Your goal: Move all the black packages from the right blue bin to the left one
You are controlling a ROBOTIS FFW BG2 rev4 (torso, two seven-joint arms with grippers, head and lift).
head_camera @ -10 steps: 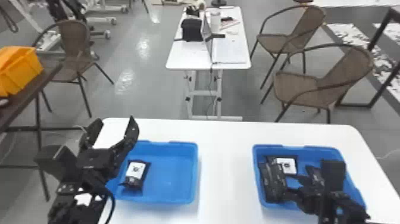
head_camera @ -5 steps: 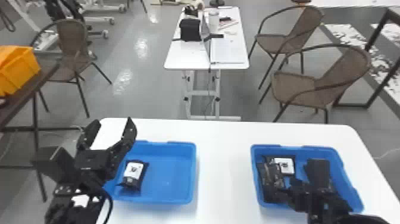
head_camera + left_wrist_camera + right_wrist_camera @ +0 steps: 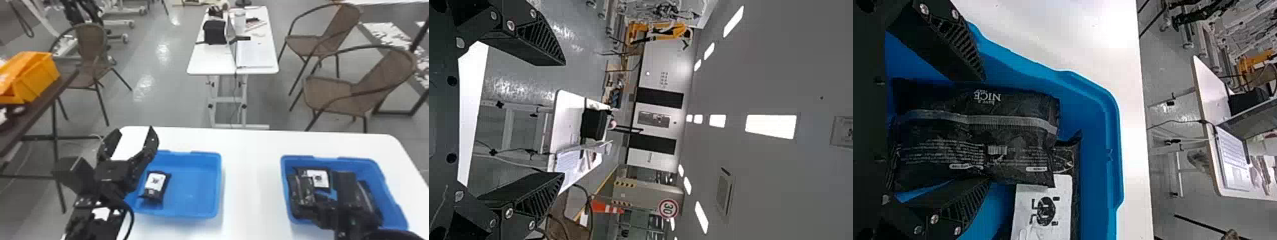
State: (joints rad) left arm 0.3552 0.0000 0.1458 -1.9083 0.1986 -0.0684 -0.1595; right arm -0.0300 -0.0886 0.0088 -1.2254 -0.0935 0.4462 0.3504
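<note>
In the head view my right gripper (image 3: 328, 212) is low in the right blue bin (image 3: 391, 204), its fingertips hard to make out. A black package (image 3: 303, 190) lies at that bin's left side, a white-labelled one (image 3: 320, 178) near the back, another (image 3: 367, 196) right of the wrist. In the right wrist view my right gripper (image 3: 986, 128) stands open, fingers on either side of a black package (image 3: 978, 137); the labelled package (image 3: 1045, 207) lies beside it. The left blue bin (image 3: 191, 209) holds one black package (image 3: 155, 185). My left gripper (image 3: 135, 140) is open and empty above its left back corner; (image 3: 564, 119) marks that gripper in its wrist view.
Both bins stand on a white table (image 3: 252, 178), with a bare strip between them. Behind are a small white table (image 3: 212, 60) with a laptop, and several wicker chairs (image 3: 335, 92). At the left an orange crate (image 3: 38, 76) sits on a dark table.
The right wrist has shifted a little to the left inside the right bin. The left arm keeps its pose, and the package in the left bin has not moved.
</note>
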